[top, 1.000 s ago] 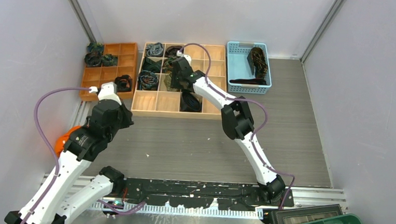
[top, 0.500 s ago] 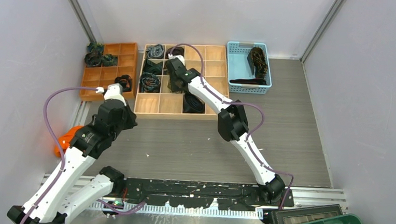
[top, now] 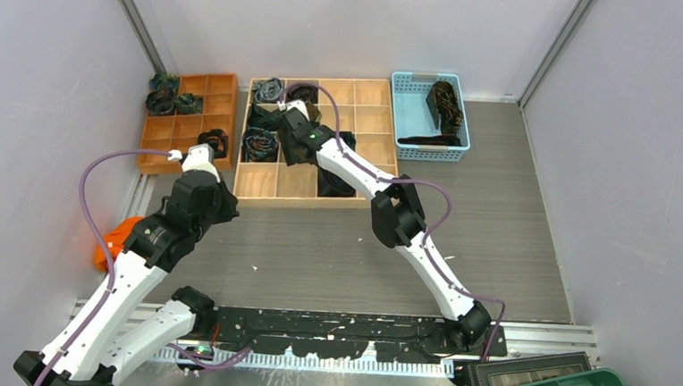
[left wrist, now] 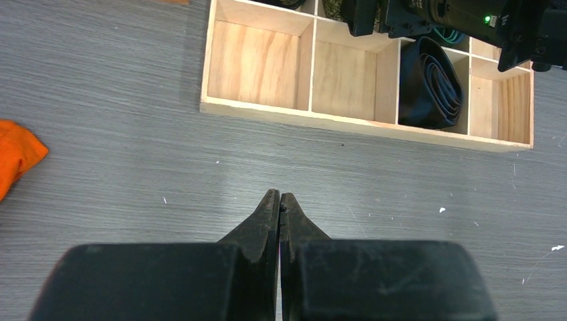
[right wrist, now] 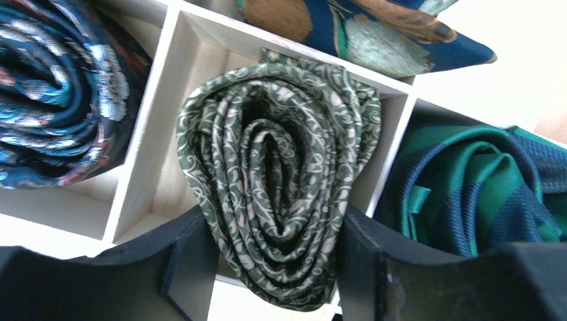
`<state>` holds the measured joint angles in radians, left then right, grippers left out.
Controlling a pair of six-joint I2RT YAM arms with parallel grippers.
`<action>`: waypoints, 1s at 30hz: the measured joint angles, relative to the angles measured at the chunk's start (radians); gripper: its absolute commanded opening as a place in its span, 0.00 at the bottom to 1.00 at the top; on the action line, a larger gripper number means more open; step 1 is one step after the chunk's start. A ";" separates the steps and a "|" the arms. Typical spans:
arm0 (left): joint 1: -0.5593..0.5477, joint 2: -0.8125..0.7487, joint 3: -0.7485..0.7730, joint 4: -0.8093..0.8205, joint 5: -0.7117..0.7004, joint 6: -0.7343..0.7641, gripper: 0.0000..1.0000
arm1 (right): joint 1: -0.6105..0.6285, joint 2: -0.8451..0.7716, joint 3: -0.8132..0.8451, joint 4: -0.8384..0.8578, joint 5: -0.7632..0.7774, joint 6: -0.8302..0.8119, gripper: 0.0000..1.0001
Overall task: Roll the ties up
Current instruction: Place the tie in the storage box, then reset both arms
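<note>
Placing step: the right fingers [right wrist: 374, 267] open around a rolled green tie [right wrist: 274, 180], its coil set in a box [right wrist: 144, 160] compartment between 2 other coils [right wrist: 53, 100]. Next, likely lift straight out without uncoiling it. The left fingers [left wrist: 267, 214] are pressed together, empty, over the counter [left wrist: 134, 167].

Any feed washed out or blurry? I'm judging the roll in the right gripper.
Right wrist: top-right corner blown white, but the rolled green tie in the right gripper is sharp. Left wrist: even light, crisp table grain. Top external: soft, glare-free.
</note>
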<state>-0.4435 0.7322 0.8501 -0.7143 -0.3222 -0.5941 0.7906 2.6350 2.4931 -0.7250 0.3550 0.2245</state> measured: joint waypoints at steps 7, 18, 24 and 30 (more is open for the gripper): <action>0.000 0.002 0.000 -0.001 0.000 -0.003 0.00 | 0.000 -0.060 -0.074 0.021 -0.047 0.002 0.78; 0.000 0.016 0.000 -0.004 0.003 -0.028 0.00 | 0.005 -0.226 -0.151 -0.019 -0.031 -0.013 1.00; 0.000 0.023 0.000 -0.005 0.008 -0.034 0.00 | 0.001 -0.418 -0.307 0.021 0.041 0.008 1.00; 0.000 0.061 0.000 0.000 0.029 -0.050 0.00 | -0.002 -0.625 -0.488 0.037 0.193 0.071 1.00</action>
<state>-0.4438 0.7929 0.8497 -0.7147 -0.2935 -0.6437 0.7891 2.0102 2.0048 -0.6880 0.5476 0.2955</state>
